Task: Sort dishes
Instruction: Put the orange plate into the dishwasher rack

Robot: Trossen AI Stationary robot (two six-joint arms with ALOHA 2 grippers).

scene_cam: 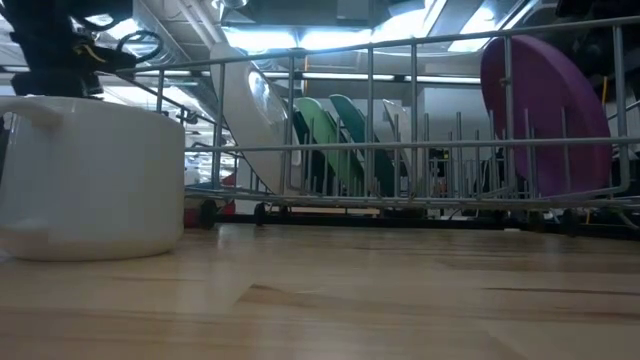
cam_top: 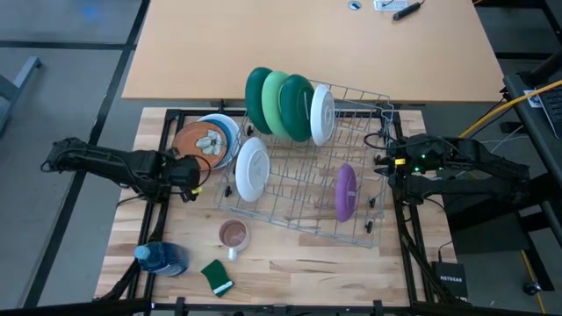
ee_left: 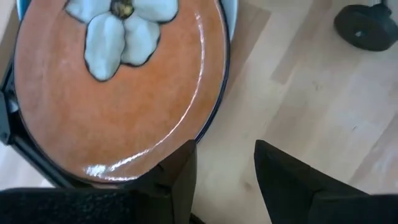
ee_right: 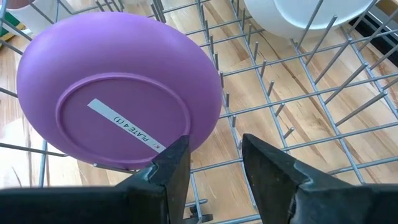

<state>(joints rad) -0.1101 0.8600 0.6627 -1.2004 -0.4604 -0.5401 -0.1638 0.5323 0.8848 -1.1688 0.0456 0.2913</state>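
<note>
Loading step in hand. Left gripper (cam_top: 195, 171), jaws apart and empty, hovers above the orange plate's (cam_top: 200, 140) 7 o'clock edge; next, grip its rim. Right gripper (cam_top: 384, 165), apart and empty, waits beside the rack (cam_top: 299, 189), which holds other plates.

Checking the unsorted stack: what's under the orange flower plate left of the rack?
The orange flower plate lies on top of a blue plate, whose rim shows around its edge. A white rim also shows below. How many more plates lie beneath is covered. The left gripper hovers open beside the stack.
</note>
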